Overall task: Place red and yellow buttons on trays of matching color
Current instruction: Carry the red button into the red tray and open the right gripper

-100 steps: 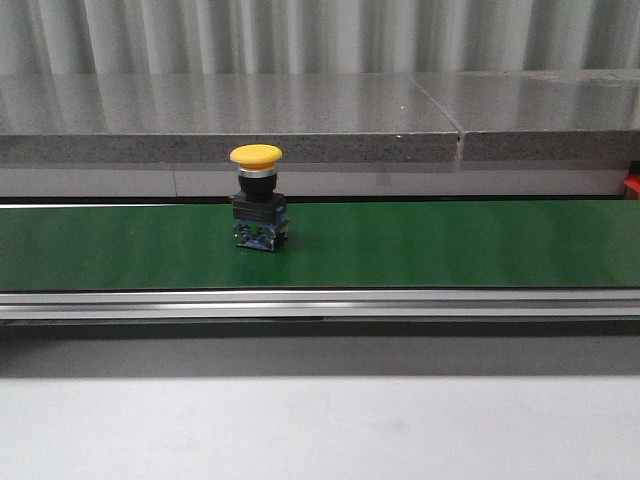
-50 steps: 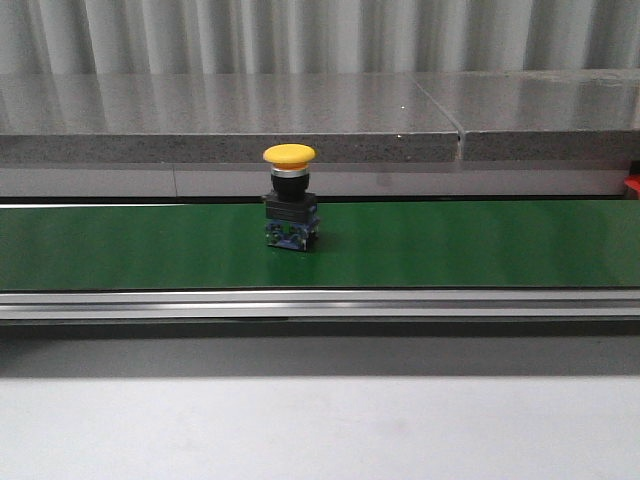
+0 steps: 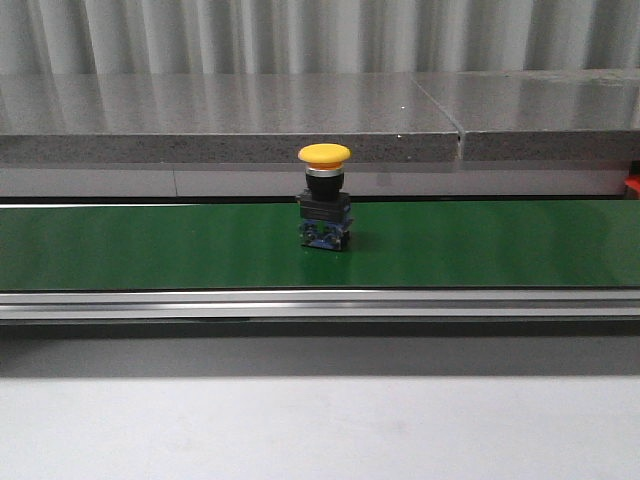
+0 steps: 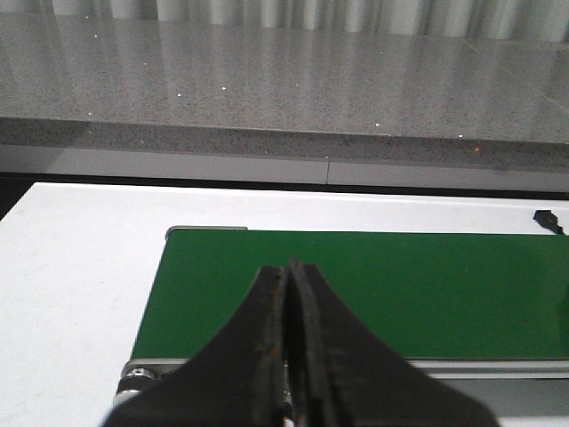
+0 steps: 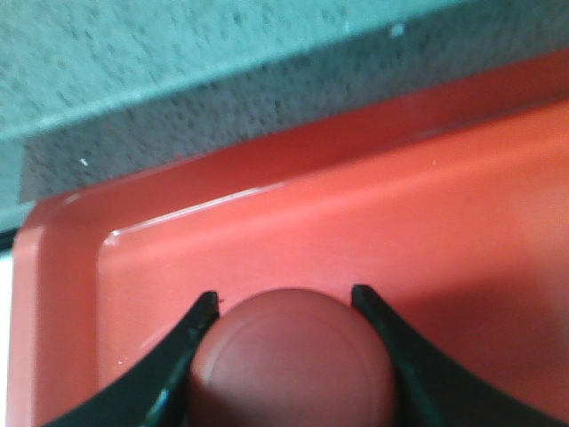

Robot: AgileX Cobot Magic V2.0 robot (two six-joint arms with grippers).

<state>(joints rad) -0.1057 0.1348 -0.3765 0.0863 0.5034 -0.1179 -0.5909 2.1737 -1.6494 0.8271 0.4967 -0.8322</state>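
Our right pincer (image 5: 284,307) has its two fingers spread either side of the red button (image 5: 292,360), hugging its domed cap directly over the floor of the red tray (image 5: 498,231); whether the button already rests on the tray or hangs a little above it we cannot tell from the wrist view. We judge this to be the set-down step for the red piece, so we should lower until the base sits flat, well inside the raised rim, then part the fingers only enough to clear the cap and lift straight up, so the top-heavy button does not tip. Our left pincer (image 4: 287,294) has its fingers pressed together, holding nothing, poised over the end of the green belt (image 4: 373,276) beside the white tabletop (image 4: 71,267). The yellow button (image 3: 324,196) stands upright near the middle of the belt in the front view, well apart from both pincers. We reckon it is the next thing to fetch; if the belt is running, we must aim ahead of it and grip the black body below the cap. No yellow tray shows in any view
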